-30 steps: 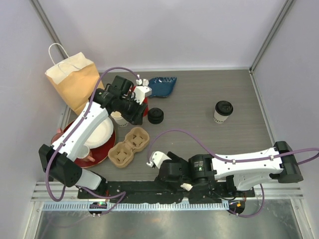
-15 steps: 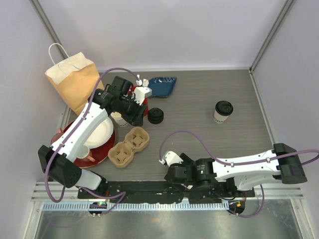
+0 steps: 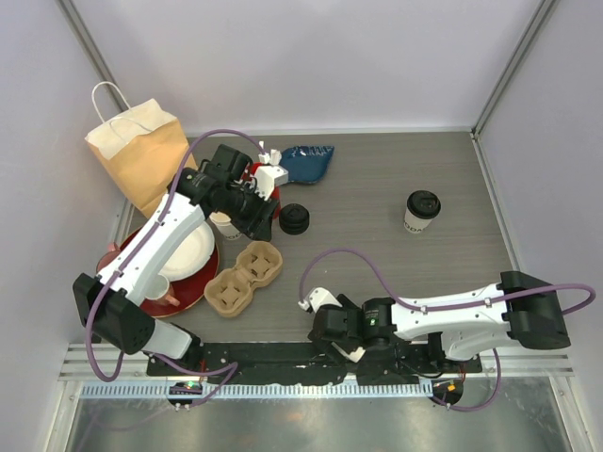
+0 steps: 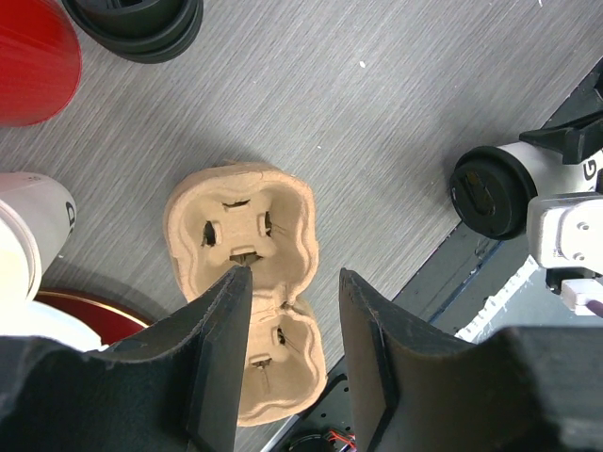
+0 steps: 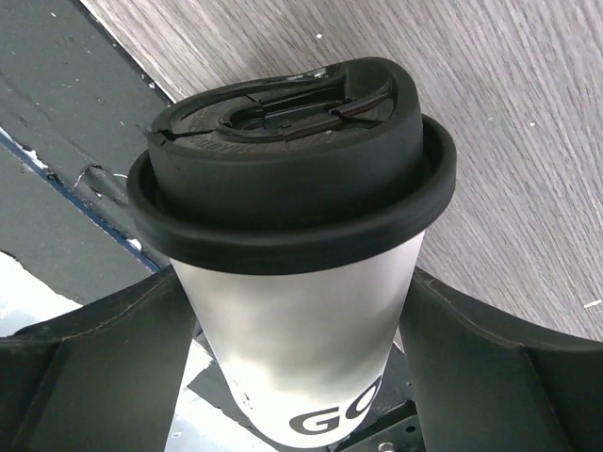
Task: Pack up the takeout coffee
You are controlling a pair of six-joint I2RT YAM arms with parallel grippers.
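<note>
My right gripper (image 5: 297, 377) is closing around a cream-white takeout coffee cup (image 5: 292, 311) with a black sip lid, low at the table's front edge (image 3: 327, 325). This cup also shows in the left wrist view (image 4: 490, 188). A second lidded cup (image 3: 421, 210) stands at the right of the table. A third white cup (image 3: 224, 224) is partly hidden under my left arm and shows in the left wrist view (image 4: 33, 226). A loose black lid (image 3: 294, 218) lies beside it. My left gripper (image 4: 287, 273) is open and empty above the brown cardboard cup carrier (image 4: 245, 235), also seen from the top (image 3: 245, 273).
A brown paper bag (image 3: 141, 155) stands at the back left. A red cup of white sticks (image 3: 268, 179) and a blue packet (image 3: 306, 162) sit behind the left gripper. A red plate (image 3: 193, 278) with a white bowl and a mug lies left of the carrier.
My right gripper has come down around the cup at the front edge. The left arm has hardly moved.
</note>
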